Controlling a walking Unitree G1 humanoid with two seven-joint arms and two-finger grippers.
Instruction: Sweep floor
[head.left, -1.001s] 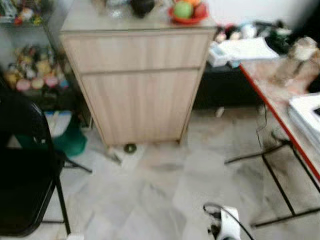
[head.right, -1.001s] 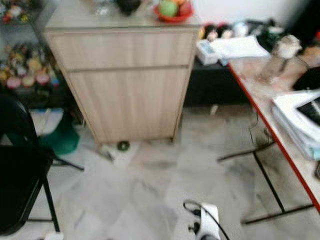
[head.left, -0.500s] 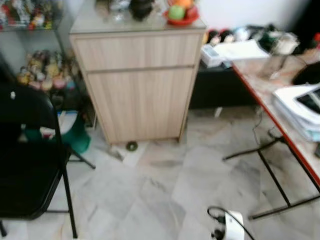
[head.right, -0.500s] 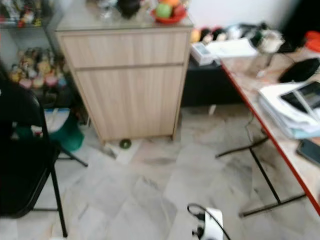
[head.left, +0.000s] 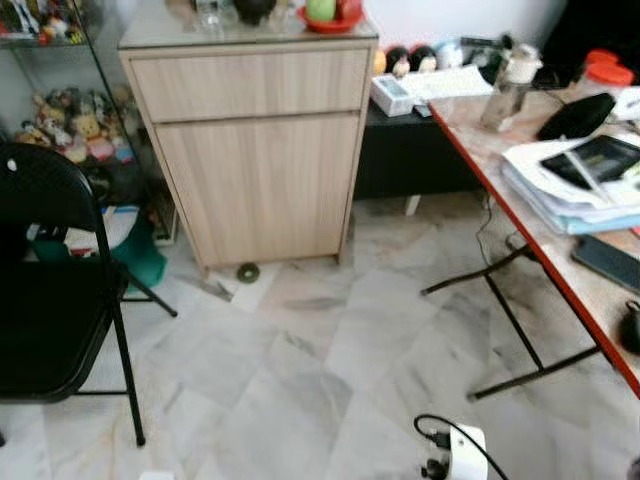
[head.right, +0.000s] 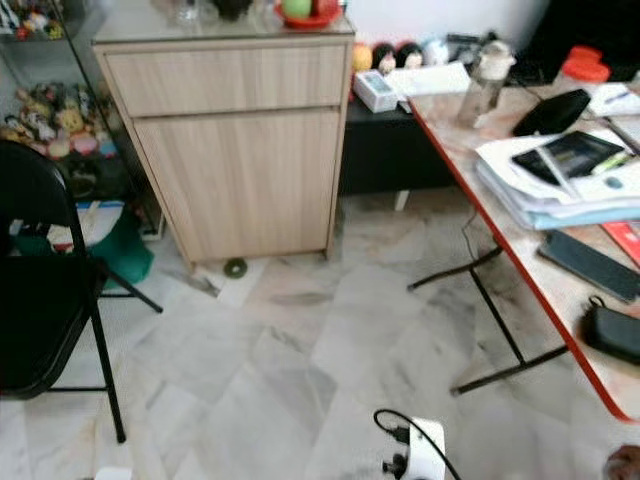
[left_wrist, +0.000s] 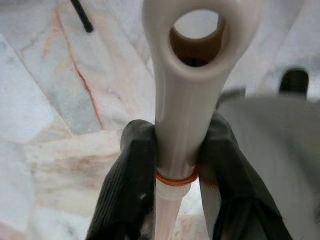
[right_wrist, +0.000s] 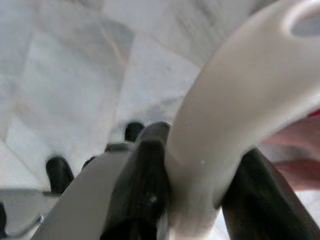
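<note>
Both grippers are clenched on cream handles: the left gripper (left_wrist: 175, 170) on a broom handle (left_wrist: 187, 100), the right gripper (right_wrist: 195, 195) on what is probably a dustpan handle (right_wrist: 235, 115). Debris (head.left: 247, 272) lies centre-left by the wooden cabinet (head.left: 250, 150); approaching it comes next.

Grey-veined white marble tile floor (head.left: 300, 380); cream plastic broom handle with hanging hole (left_wrist: 192, 85) above it, orange ring near its neck.
</note>
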